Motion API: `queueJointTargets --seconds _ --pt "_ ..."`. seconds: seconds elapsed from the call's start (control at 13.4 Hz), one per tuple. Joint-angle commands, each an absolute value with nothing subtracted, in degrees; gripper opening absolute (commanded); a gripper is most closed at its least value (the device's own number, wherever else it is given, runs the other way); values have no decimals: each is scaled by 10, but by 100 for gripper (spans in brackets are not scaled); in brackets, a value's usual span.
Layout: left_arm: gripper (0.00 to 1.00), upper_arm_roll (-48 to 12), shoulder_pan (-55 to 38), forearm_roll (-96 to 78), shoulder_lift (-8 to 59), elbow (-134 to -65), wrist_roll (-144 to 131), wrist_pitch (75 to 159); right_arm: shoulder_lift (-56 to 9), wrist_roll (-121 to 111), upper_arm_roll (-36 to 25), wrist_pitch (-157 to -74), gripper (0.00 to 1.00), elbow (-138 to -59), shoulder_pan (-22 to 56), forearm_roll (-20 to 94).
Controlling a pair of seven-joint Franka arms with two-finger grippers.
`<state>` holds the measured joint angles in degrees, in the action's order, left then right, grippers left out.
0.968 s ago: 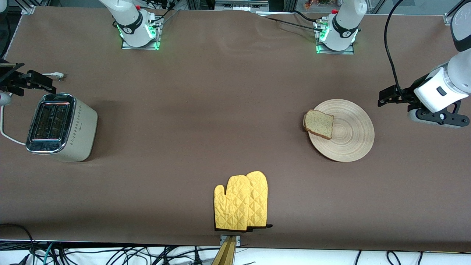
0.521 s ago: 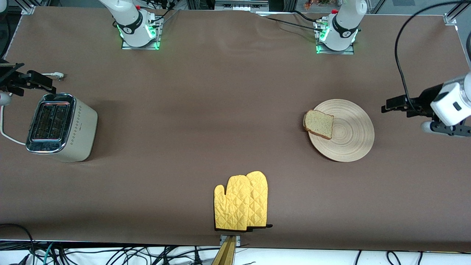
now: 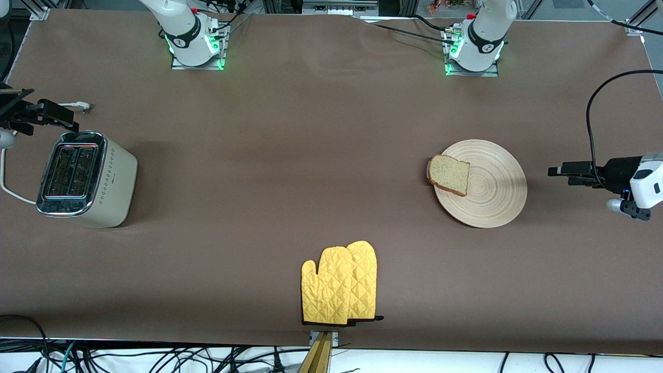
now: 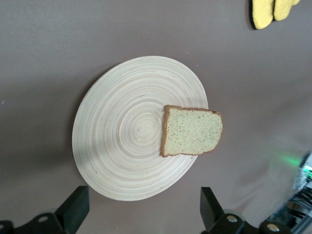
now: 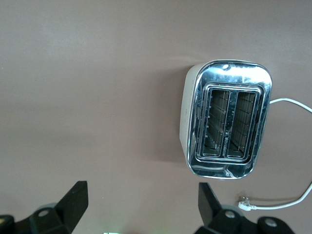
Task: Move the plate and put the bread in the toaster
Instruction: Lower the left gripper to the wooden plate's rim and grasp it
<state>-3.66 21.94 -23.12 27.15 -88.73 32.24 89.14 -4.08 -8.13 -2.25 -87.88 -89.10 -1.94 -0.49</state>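
Observation:
The round tan wooden plate lies toward the left arm's end of the table. The slice of bread rests on its rim, on the side toward the right arm, overhanging slightly. My left gripper is open and empty, over the bare table just off the plate's edge. In the left wrist view, the plate and bread lie past the open left gripper. The cream toaster stands at the right arm's end, both slots empty. My right gripper waits open beside the toaster.
A pair of yellow oven mitts lies near the table's front edge, at the middle. The toaster's white cord loops round, with its plug on the table by the right gripper.
The left arm has come down toward the table, and its gripper now sits level with the plate's middle. The right arm, plate and bread have not moved.

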Motion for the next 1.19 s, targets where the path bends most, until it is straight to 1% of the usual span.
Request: queueJointTargets --seconds 0.0,0.15,0.3,0.52,0.82,0.89,0.97,1.04,1.12 --pt "100 -42 246 -270 338 -874 396 889 -41 -75 -17 -878 100 -887 -25 -6" --pt "100 -41 270 -271 380 -874 450 906 -41 -74 -17 -878 100 -887 -25 -6" --pt "100 -42 287 -289 411 -876 522 952 -41 -74 -17 -878 100 -887 -25 -6" --pt "100 -41 293 -301 421 -876 569 954 -41 -74 -18 -878 100 -887 -25 -6" --pt "100 -45 306 -344 471 -882 609 953 -41 -74 -18 -878 100 -887 -25 -6" --pt "94 -45 306 -353 479 -885 611 953 -41 -74 -18 -878 100 -887 -25 -6" --pt "84 -44 306 -363 482 -890 609 951 -41 -74 -18 -878 100 -887 -25 -6" --pt "61 -45 306 -365 482 -897 605 949 -41 -74 -18 -878 100 -887 -26 -6" --pt "41 -45 306 -366 482 -900 604 948 -41 -74 -18 -878 100 -887 -26 -6"
